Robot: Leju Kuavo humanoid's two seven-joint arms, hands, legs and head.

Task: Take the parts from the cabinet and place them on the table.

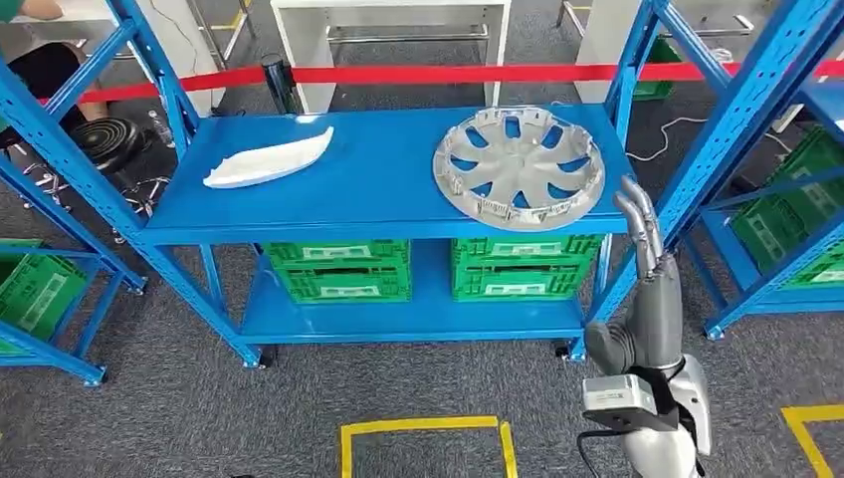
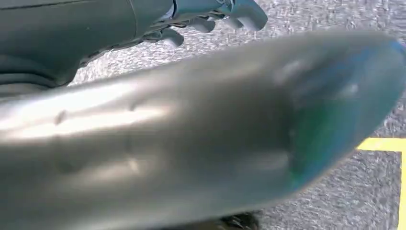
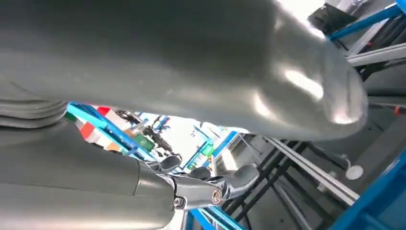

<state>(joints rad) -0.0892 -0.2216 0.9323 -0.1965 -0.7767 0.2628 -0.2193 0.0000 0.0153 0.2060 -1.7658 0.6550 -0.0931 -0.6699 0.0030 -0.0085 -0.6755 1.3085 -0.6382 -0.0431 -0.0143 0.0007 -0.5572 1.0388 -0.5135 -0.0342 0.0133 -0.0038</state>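
A silver wheel cover (image 1: 519,167) lies flat at the right end of the blue cabinet shelf (image 1: 378,194). A white curved part (image 1: 269,159) lies at the shelf's left end. My right hand (image 1: 645,239) is raised just off the shelf's front right corner, beside the wheel cover and apart from it, fingers stretched out and holding nothing. In the right wrist view that hand (image 3: 191,72) shows its thick thumb and straight fingers (image 3: 225,184) with open space between. My left hand (image 2: 191,134) hangs over grey carpet, its fingers (image 2: 210,19) apart from the thumb and holding nothing.
Green crates (image 1: 343,269) (image 1: 523,264) fill the lower shelf. A slanted blue upright (image 1: 697,169) stands right beside my right hand. More racks with green crates stand at both sides. Red barrier tape (image 1: 448,74) runs behind. Yellow floor tape (image 1: 423,428) marks the carpet in front.
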